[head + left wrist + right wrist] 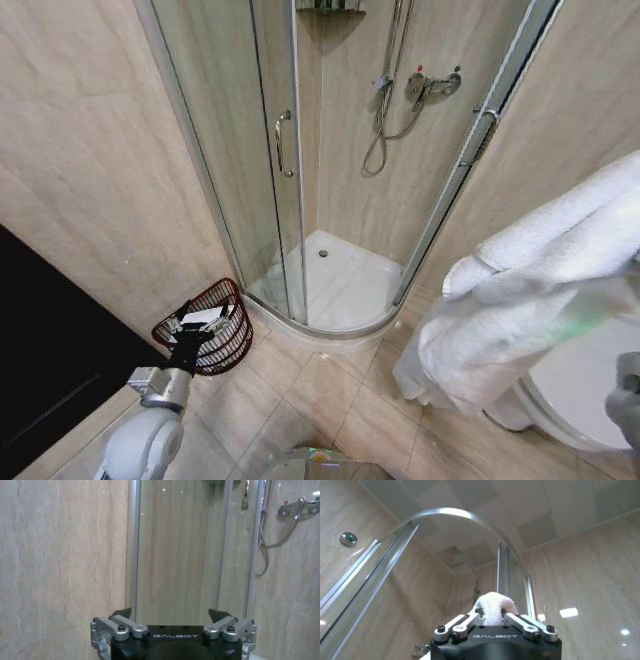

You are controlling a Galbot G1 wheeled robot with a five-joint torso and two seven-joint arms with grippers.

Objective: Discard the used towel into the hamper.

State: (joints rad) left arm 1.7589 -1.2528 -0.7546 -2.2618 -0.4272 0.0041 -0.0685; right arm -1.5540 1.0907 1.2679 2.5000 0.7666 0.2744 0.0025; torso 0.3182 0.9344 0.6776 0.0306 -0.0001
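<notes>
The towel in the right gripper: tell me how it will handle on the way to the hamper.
Probably floppy: the towel sags in loose folds below the right gripper, which pinches only one fold. Its thick bunched pile looks bulky, so it may overhang the small hamper. The terry surface seems unlikely to slip.

The word "GALBOT" stood in pale letters on the black body of the left gripper and the right gripper.

The left gripper hangs over the hamper mouth.
</notes>
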